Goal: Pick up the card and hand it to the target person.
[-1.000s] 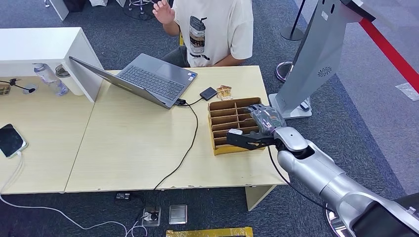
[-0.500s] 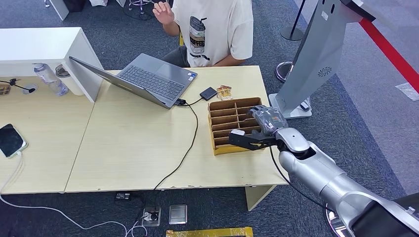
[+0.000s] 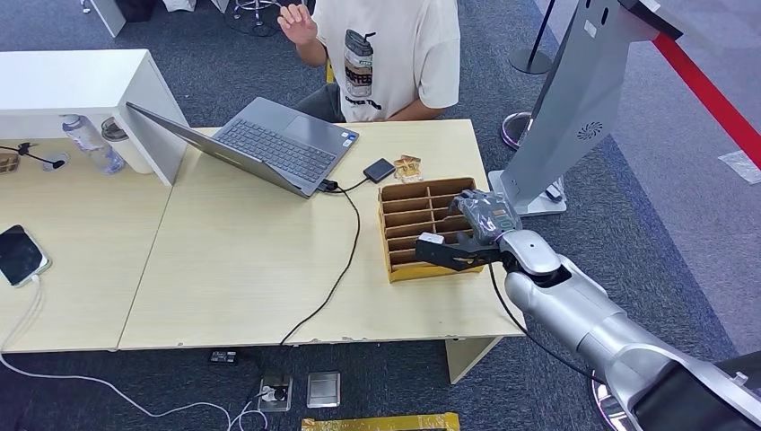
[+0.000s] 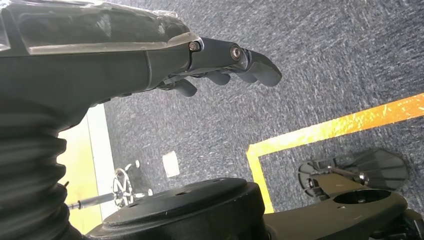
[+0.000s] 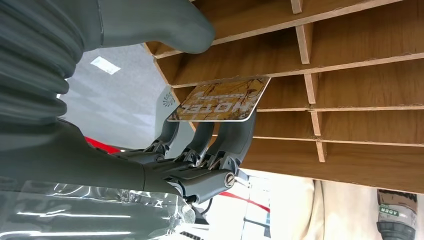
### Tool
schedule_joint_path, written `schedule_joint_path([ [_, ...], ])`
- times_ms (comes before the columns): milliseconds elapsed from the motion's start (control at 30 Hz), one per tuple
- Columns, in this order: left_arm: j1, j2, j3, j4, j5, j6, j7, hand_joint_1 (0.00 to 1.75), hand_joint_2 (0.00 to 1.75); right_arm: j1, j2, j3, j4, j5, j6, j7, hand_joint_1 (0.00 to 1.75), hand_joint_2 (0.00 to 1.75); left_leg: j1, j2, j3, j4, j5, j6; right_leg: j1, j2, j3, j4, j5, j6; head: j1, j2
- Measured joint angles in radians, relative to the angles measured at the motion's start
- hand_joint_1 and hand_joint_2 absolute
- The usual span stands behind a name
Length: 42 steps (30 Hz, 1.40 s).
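Observation:
A patterned card (image 5: 220, 100) printed "MOTEL" leans out of a slot of the wooden divided box (image 5: 350, 85). The dark fingers (image 5: 215, 145) of my right hand (image 5: 200, 150) lie against its back, and the grey thumb (image 5: 150, 25) stands well apart from it. In the head view my right hand (image 3: 476, 229) hovers over the right side of the box (image 3: 399, 269) on the table's right end. The person (image 3: 386, 54) in a cream T-shirt sits behind the table with one hand (image 3: 296, 20) raised. My left hand (image 4: 220, 60) hangs over the carpet, fingers loosely bent, holding nothing.
An open laptop (image 3: 260, 144) sits at the table's back, with a black cable (image 3: 345, 260) running off the front edge. A small black device (image 3: 378, 170) and a few loose cards (image 3: 408, 167) lie behind the box. A grey kiosk stand (image 3: 574, 108) rises right of the table.
My right hand has stayed over the box's right side. The person and the things on the table have not moved.

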Motion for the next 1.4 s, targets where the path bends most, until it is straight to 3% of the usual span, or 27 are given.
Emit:
schedule_joint_path([
  [233,-0.001,0.0,-0.002,0.0,0.0,0.0,0.0,0.0,1.75,-0.003,0.003,0.0,0.009,0.0,-0.006,-0.006,0.92,1.75,0.0,0.0,0.0,0.0,0.0,0.0,0.0,0.0,0.0,0.0,0.0,0.0,0.0,0.0],
  [367,-0.001,0.0,-0.004,0.0,0.0,0.0,0.0,0.0,1.75,-0.006,0.006,0.0,0.017,0.0,-0.014,-0.012,1.37,1.75,0.0,0.0,0.0,0.0,0.0,0.0,0.0,0.0,0.0,0.0,0.0,0.0,0.0,0.0],
  [600,-0.002,0.0,-0.005,0.0,0.0,0.0,0.0,0.0,1.75,-0.012,0.01,-0.001,0.025,-0.002,-0.018,-0.012,1.74,1.75,0.0,0.0,0.0,0.0,0.0,0.0,0.0,0.0,0.0,0.0,0.0,0.0,0.0,0.0],
  [1400,-0.003,0.0,-0.008,0.0,0.004,0.0,0.0,0.0,1.75,-0.02,0.01,-0.001,0.033,0.014,-0.007,-0.004,1.75,1.75,0.0,0.0,0.001,0.0,0.0,0.0,0.0,0.0,0.0,0.0,0.0,0.0,0.0,0.0],
])
